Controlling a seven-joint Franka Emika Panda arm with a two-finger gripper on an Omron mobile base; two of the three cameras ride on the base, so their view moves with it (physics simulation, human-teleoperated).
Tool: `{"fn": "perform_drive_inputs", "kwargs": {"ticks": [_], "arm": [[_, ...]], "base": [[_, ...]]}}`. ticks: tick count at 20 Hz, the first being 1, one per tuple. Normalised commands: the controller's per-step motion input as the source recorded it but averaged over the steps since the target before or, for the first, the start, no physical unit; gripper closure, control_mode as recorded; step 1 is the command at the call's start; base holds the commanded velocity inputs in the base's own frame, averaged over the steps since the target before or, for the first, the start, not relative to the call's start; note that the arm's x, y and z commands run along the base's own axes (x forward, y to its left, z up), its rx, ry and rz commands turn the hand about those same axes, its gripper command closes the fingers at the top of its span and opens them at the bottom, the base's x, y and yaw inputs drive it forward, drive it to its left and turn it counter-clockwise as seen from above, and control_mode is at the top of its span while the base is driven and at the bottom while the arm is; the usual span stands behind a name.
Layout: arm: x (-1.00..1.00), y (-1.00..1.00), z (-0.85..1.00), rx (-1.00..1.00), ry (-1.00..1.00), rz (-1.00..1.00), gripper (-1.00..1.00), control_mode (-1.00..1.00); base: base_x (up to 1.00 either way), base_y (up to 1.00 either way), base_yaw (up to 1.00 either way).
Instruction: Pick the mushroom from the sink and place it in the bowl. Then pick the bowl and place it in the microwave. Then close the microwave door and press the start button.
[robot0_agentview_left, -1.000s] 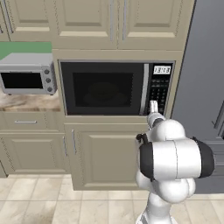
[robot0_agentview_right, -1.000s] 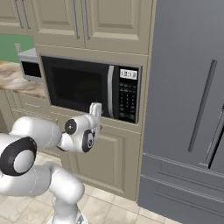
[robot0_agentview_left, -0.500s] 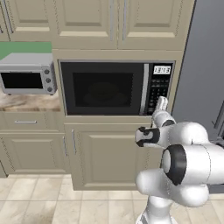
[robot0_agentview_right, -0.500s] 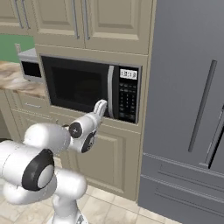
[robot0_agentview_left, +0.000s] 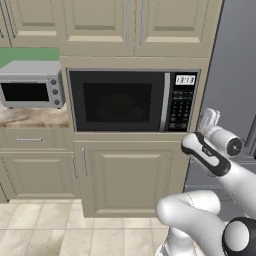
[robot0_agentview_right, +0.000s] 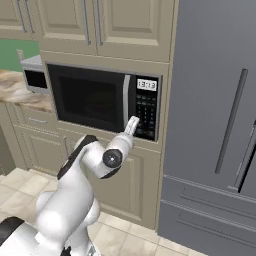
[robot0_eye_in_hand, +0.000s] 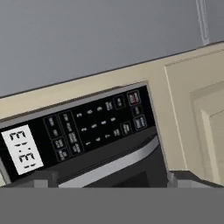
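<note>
While the black-and-steel built-in microwave (robot0_agentview_left: 132, 100) sits in the beige cabinetry, its black glass-windowed door (robot0_agentview_left: 117, 101) is shut. Its dark keypad (robot0_agentview_right: 146, 116) sits at the door's 3 o'clock side. The white arm's jaws (robot0_agentview_right: 132, 125) reach just before the keypad's lower edge, their tips apart in the hand view. A small silver toaster oven (robot0_agentview_left: 31, 85) stands on the marbled worktop (robot0_agentview_left: 30, 116) at 9 o'clock; a grey fridge (robot0_agentview_right: 215, 125) stands at 3 o'clock.

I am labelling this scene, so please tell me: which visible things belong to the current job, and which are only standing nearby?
Job: microwave, its closed microwave door, keypad, gripper.

Nearby: toaster oven, refrigerator, cabinets.
</note>
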Motion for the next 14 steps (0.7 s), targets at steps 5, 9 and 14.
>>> {"fn": "perform_drive_inputs", "kwargs": {"ticks": [5, 9, 14], "arm": [[-0.20, -0.12, -0.29, 0.01, -0.01, 0.28, -1.00, -1.00], [-0.01, 0.10, -0.42, 0.00, -0.15, 0.28, -1.00, -1.00], [0.02, 0.28, -0.07, 0.00, -0.21, 0.14, -1.00, -1.00]], "base": [[0.00, 0.00, 0.00], [0.00, 0.00, 0.00], [0.00, 0.00, 0.00]]}}
